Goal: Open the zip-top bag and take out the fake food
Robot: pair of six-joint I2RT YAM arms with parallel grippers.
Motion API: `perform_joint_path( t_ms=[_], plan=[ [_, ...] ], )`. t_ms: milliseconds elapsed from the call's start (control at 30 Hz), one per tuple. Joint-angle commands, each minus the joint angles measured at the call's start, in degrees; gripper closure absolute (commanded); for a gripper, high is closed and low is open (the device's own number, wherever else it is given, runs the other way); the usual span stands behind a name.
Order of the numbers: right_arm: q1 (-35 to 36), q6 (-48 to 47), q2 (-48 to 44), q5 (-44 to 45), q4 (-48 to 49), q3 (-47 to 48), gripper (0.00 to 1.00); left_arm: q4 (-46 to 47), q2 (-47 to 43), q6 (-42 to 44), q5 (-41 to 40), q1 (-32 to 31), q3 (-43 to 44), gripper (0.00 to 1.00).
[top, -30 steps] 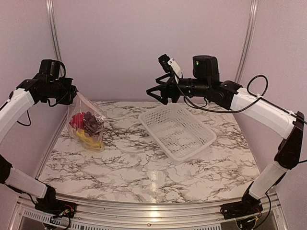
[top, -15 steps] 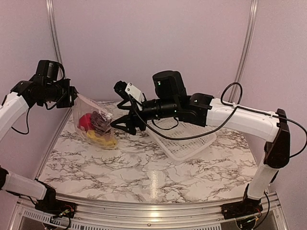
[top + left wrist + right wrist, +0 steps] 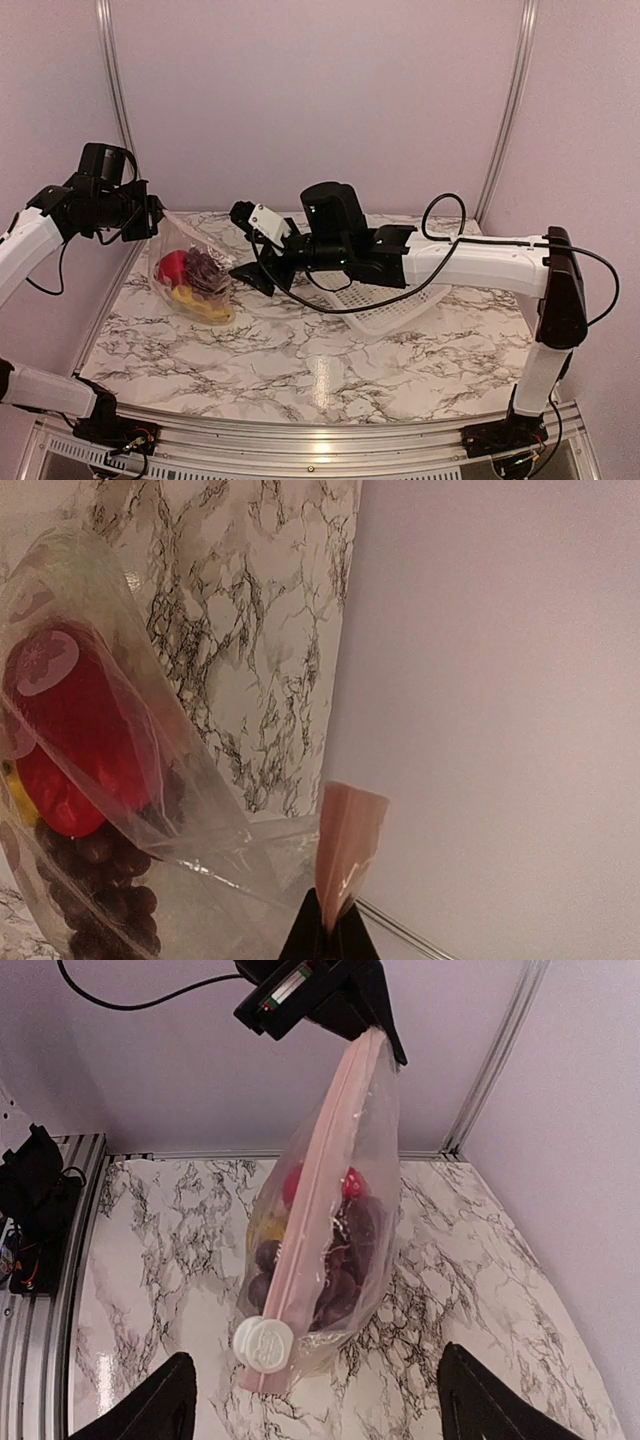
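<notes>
The zip-top bag (image 3: 192, 272) hangs clear and crinkled over the table's left side, its bottom resting on or close to the marble. My left gripper (image 3: 330, 932) is shut on the top end of its pink zip strip (image 3: 346, 845). Inside the bag lies the fake food: a red piece (image 3: 62, 730), dark purple grapes (image 3: 100, 905) and something yellow (image 3: 195, 303). My right gripper (image 3: 242, 270) is open just right of the bag, facing it. In the right wrist view the strip (image 3: 312, 1225) runs down to a white slider (image 3: 263, 1343), with the gripper (image 3: 315, 1412) wide apart around its lower end, touching nothing.
A white lattice basket (image 3: 392, 312) sits right of centre, mostly hidden behind my right arm (image 3: 450, 262). The back wall and its metal frame stand close behind the bag. Bare marble table (image 3: 320, 370) stretches toward the front edge.
My right arm has swung left from above the basket and lowered, so its open gripper is now beside the bag. The bag has shifted slightly in my left gripper's hold.
</notes>
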Motion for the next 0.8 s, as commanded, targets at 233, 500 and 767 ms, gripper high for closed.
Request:
perform_joint_path(
  t_ms=[233, 500, 767],
  plan=[
    [0.40, -2.09, 2.07, 0.36, 5.98, 0.25, 0.38, 4.82, -2.32, -1.73, 1.00, -0.84, -0.44, 1.00],
    [0.40, -1.43, 4.61, 2.64, 5.75, 1.97, 0.62, 6.23, -2.83, -1.31, 0.99, -1.05, -2.12, 1.00],
    [0.37, -2.13, 6.67, 8.53, 2.95, 6.47, 0.69, 9.03, -2.68, -1.07, 1.71, -1.05, -3.48, 1.00]
  ],
)
